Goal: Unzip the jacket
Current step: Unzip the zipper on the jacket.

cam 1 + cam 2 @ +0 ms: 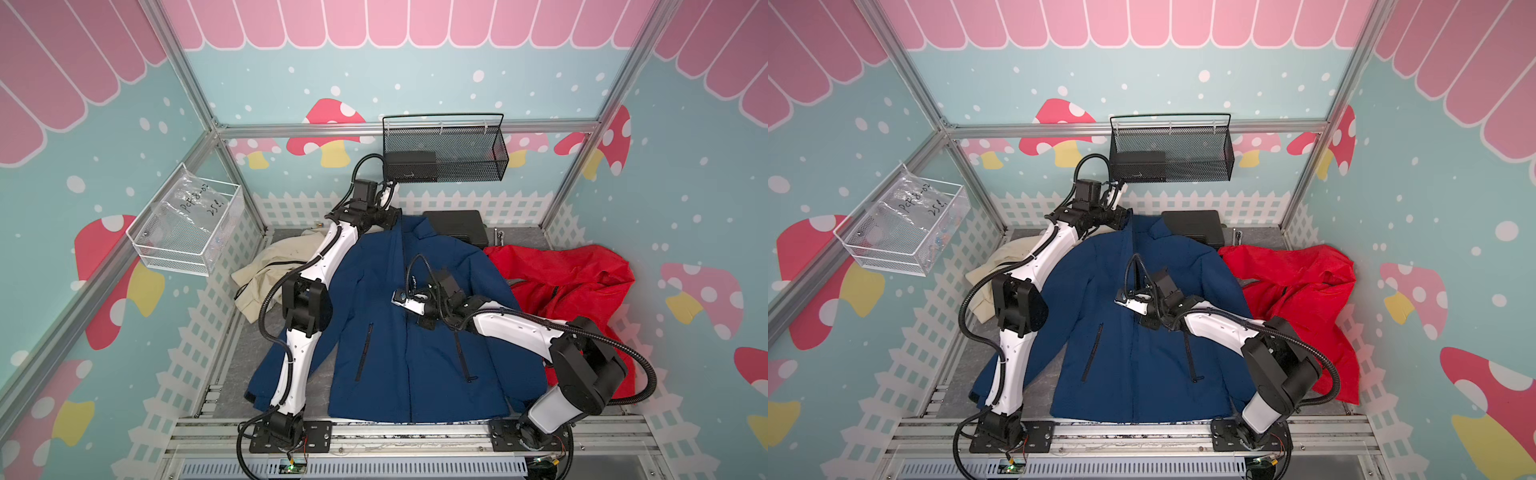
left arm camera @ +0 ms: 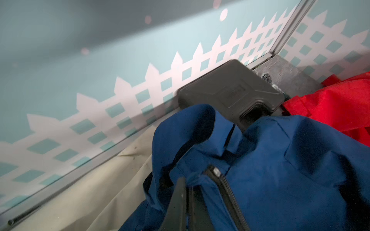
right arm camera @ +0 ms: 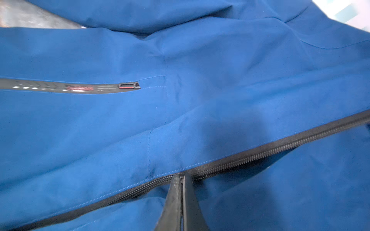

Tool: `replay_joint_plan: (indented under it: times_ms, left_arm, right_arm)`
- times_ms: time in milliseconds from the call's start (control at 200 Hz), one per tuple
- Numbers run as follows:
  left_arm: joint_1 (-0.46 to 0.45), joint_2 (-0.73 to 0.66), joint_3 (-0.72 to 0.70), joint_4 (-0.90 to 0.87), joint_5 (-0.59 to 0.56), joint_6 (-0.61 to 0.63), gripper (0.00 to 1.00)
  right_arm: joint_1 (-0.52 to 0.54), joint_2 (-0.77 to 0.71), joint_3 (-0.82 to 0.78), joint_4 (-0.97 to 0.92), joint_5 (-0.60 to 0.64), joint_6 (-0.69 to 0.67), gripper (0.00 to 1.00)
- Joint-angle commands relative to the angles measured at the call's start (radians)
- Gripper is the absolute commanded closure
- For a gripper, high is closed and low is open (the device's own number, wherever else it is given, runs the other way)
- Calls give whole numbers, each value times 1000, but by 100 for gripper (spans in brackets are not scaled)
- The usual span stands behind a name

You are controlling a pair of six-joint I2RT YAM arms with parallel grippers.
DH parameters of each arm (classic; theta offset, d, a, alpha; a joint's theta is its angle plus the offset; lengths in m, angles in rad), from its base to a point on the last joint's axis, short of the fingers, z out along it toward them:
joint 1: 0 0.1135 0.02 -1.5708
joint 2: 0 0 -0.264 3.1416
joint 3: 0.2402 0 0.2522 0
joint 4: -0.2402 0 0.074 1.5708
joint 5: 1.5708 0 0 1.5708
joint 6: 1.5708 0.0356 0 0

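A dark blue jacket (image 1: 382,332) (image 1: 1113,332) lies flat, front up, in the middle of the table. Its black front zipper (image 3: 260,152) runs down the centre. My left gripper (image 1: 392,218) (image 1: 1121,218) is at the collar, and in the left wrist view its jaws (image 2: 187,181) are pinched on blue collar fabric (image 2: 200,124) beside the zipper's top end. My right gripper (image 1: 409,311) (image 1: 1133,311) is at chest height over the zipper line. In the right wrist view it (image 3: 181,177) is shut on the zipper pull, which its fingers hide. On one side of the gripper the zipper teeth gape.
A red jacket (image 1: 573,291) lies bunched to the right of the blue one and a beige garment (image 1: 270,270) to its left. A black case (image 1: 457,226) sits behind the collar. A black mesh basket (image 1: 446,153) hangs on the back wall, a white wire basket (image 1: 187,232) on the left wall.
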Motion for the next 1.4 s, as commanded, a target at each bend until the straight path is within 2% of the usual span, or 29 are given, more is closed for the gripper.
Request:
replay_joint_plan:
  times_ms: [0, 40, 80, 160, 210, 385, 510, 595, 741, 876, 991, 1116, 1226, 1391]
  left_arm:
    - [84, -98, -104, 250, -77, -37, 68]
    - [84, -128, -151, 253, -74, -49, 54]
    - [86, -160, -196, 252, -62, -69, 45]
    - [91, -231, -294, 246, -44, -143, 34]
    - [93, -280, -366, 244, -34, -197, 31]
    - [94, -439, -653, 271, 107, -421, 29]
    - [91, -488, -795, 274, 248, -596, 31]
    - [70, -503, -875, 287, 340, -658, 33]
    - [10, -514, -941, 283, 353, -685, 31]
    - [-14, -474, -964, 280, 373, -745, 23]
    - [-42, -447, -985, 289, 384, -783, 21]
    - [-84, -418, -992, 283, 387, -805, 21]
    - [-86, -429, -1039, 287, 345, -834, 21]
    - [-100, -442, -1091, 296, 364, -859, 23]
  right_arm:
    - [-1, 42, 4, -170, -136, 36, 100]
    - [-7, 52, 10, -169, -133, 34, 100]
    - [-12, 60, 15, -167, -130, 31, 100]
    - [-21, 73, 24, -159, -125, 32, 100]
    - [-25, 80, 28, -150, -126, 32, 100]
    - [-43, 89, 37, -115, -144, 37, 100]
    - [-59, 90, 38, -101, -163, 38, 100]
    - [-75, 81, 34, -82, -173, 46, 100]
    - [-106, 71, 32, -37, -177, 71, 100]
    - [-121, 66, 42, -11, -184, 81, 100]
    - [-124, 65, 46, 1, -189, 83, 100]
    - [-126, 70, 46, 7, -189, 86, 100]
    - [-125, 64, 37, 20, -187, 94, 100]
    - [-126, 60, 26, 42, -181, 97, 100]
